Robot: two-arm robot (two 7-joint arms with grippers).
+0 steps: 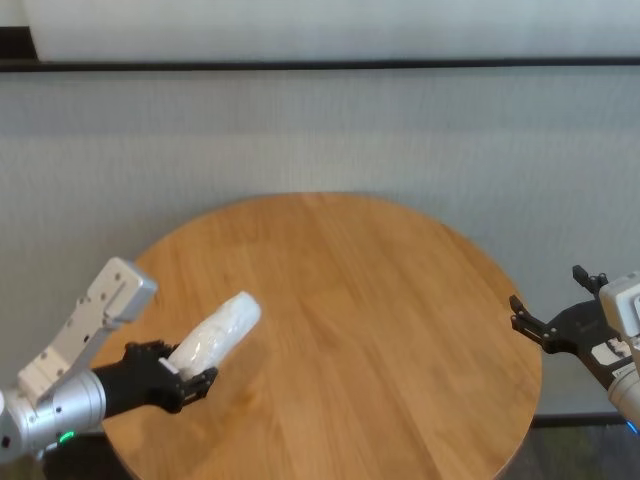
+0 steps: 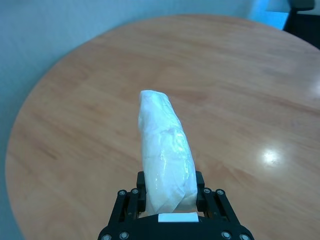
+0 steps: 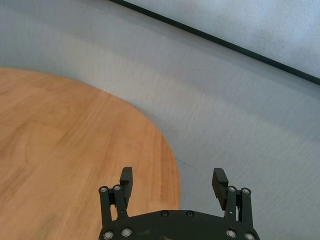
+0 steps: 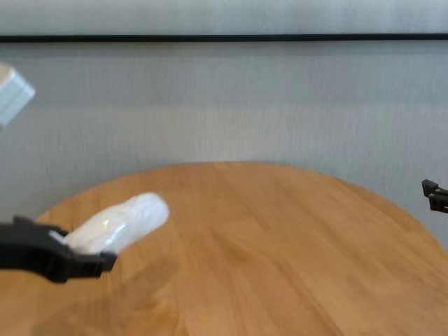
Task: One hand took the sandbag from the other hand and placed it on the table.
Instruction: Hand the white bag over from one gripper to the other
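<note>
Sandbag [image 1: 214,334], soft white crinkly sausage, clamped in left pincer [image 1: 192,380].

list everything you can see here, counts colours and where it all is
soft white sausage-shaped sandbag in clear crinkly plastic: one, white, held at one end by the left gripper, its rounded end pointing out over the table's left part, clear of the top
large round wooden table: one, light orange-brown planks, centre of the scene
grey wall: pale grey, around and beyond the table
dark strip along the far wall, well above its base: one, black, across the back
left gripper: one, black with a small white sticker, at the table's near left edge, shut on the sandbag
right gripper: one, black, open, just off the table's right edge, holding nothing
</note>
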